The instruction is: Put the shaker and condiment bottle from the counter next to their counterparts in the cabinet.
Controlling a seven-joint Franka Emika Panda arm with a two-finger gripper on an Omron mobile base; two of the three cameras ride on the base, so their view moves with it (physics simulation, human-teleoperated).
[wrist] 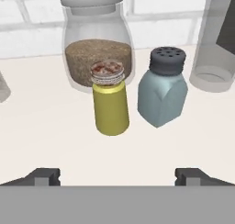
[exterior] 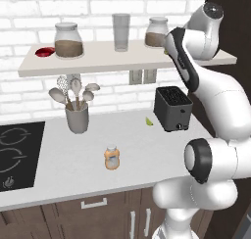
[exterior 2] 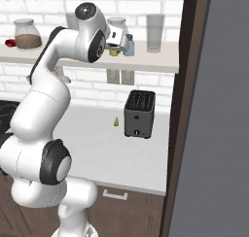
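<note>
So the shaker half looks done. On the shelf, going left to right in the hand view, the olive-yellow shaker is stood upright in front of a brown-filled glass jar, and just beside it on the right the blue-grey shaker is found, the two apart by only a sliver. The tool is spread wide with nothing held, its tips well clear of both shakers.

What's left is the orange condiment bottle, which is seen upright out on the worktop, between the cooktop and the toaster. The red bottle is lying at the far left of the shelf, so next the arm would probably need to be backed off, dropped to the orange one, and that carried leftwards.
</note>
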